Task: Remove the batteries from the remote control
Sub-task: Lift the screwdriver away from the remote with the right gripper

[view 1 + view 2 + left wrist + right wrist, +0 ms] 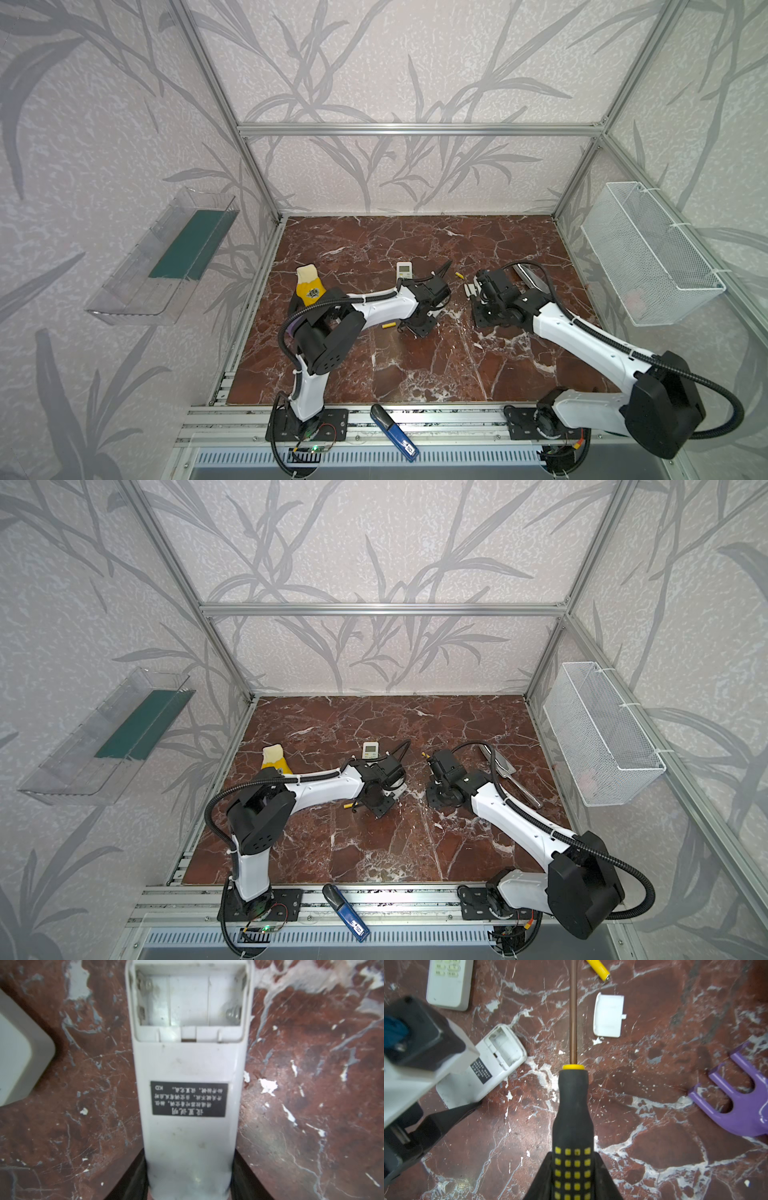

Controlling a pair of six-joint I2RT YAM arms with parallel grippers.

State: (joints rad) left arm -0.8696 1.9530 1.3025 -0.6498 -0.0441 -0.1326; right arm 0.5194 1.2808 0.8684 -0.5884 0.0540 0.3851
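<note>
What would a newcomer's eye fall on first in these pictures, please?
The white remote clamped in the left jaws stands out first, back up, its battery compartment open and empty. Next comes the black-and-yellow screwdriver in the right jaws, with a loose white cover and a yellow battery lying on the marble table beside its shaft.

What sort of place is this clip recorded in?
Most likely a purpose-built robot test cell, not a home: an aluminium frame carries wallpaper-print panels, the marble-pattern tabletop sits inside it, and the left arm and right arm are bolted to a front rail.
</note>
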